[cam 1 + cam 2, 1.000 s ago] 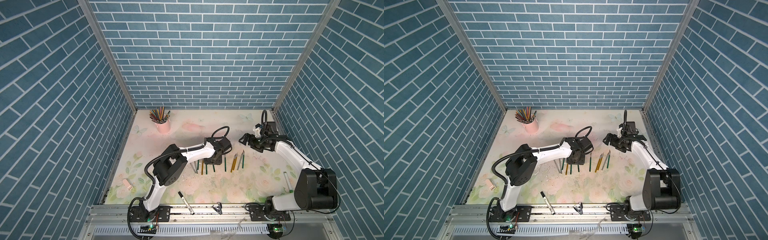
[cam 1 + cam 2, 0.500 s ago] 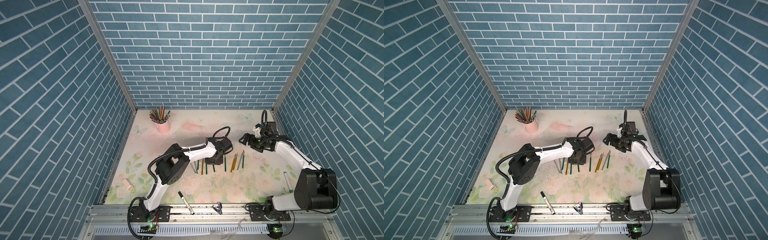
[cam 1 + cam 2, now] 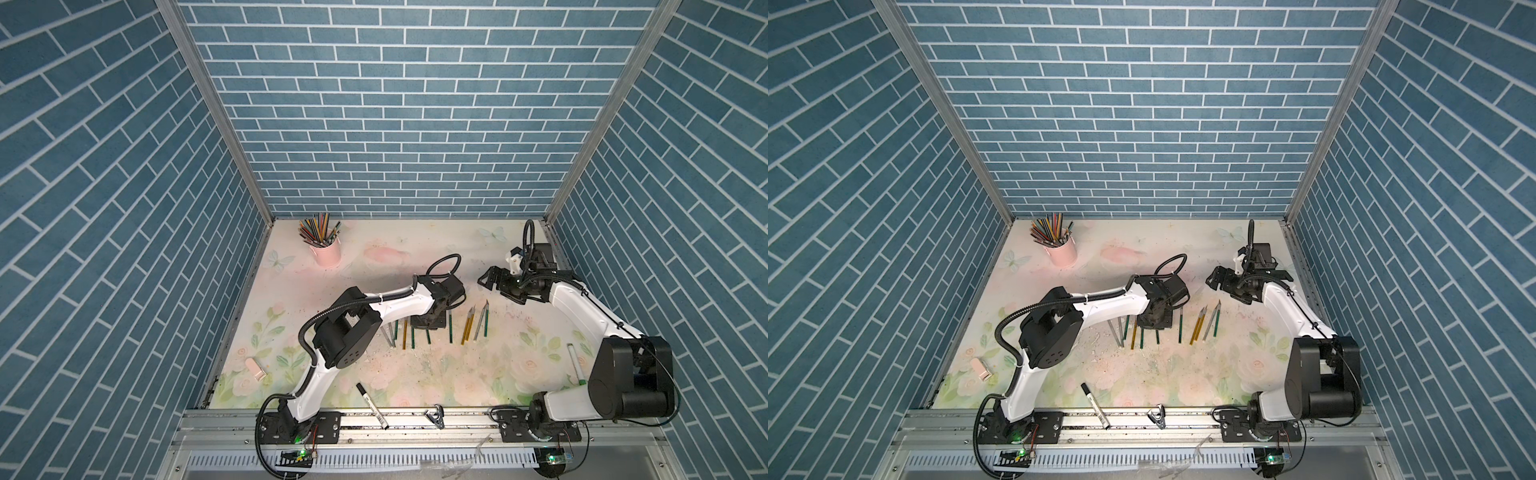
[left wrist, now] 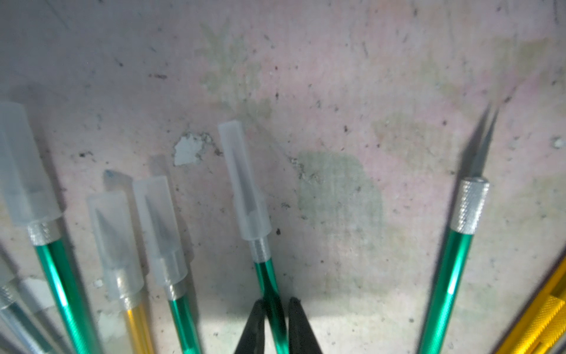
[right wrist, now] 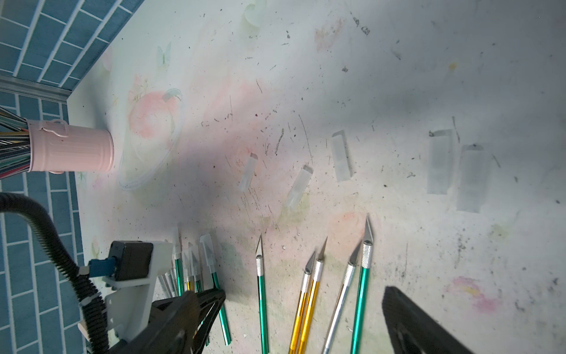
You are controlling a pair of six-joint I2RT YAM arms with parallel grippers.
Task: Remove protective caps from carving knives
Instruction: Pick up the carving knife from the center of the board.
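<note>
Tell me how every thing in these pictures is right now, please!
Left gripper: shut on the held knife's green handle.
Right gripper: open, empty.
Held knife: cap on.
Knives beside it: caps on.
Five bare knives: caps off, blades showing.
Loose caps: lying off the knives.
Pink cup: upright, full of pencils.
Marker: lying down, capped.

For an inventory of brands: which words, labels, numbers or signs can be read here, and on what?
None can be read.
Any print on the white marker pen with a black cap is too small to tell.
The metallic-handled carving knives, translucent plastic caps and pink metal cup show no lettering.
</note>
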